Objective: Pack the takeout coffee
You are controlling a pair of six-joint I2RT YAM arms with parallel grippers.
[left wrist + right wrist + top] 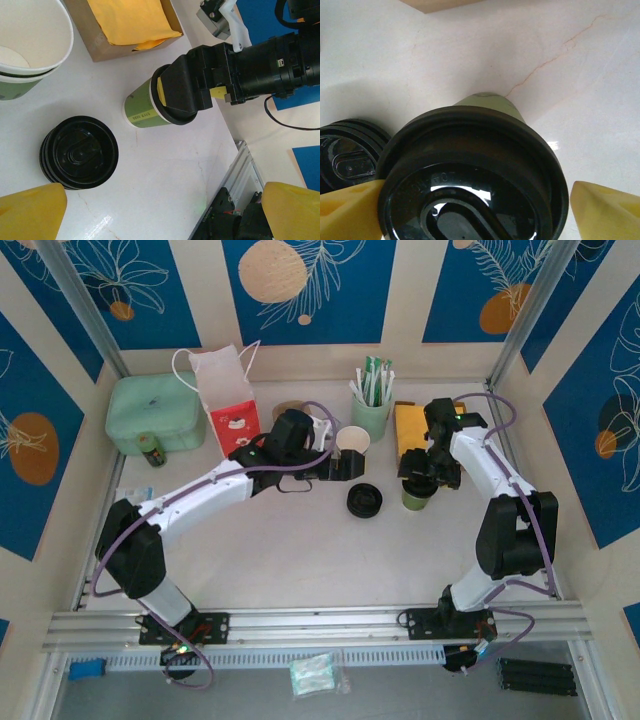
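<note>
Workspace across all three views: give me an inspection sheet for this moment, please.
Surface: white marbled table, no spills seen.
Job's things: takeout coffee lidded and upright, beside the lid stack.
Clutter: black lid stack; unlidded cups; box of yellow paper; stirrer cup; red-and-white paper bag; green case.
Pincers: left pincer open, empty; right pincer straddles the coffee's lid, grip unclear.
Cables: purple cables run along both arms, no snag seen.
Surroundings: blue-and-cream walls; metal rail at the near edge.
</note>
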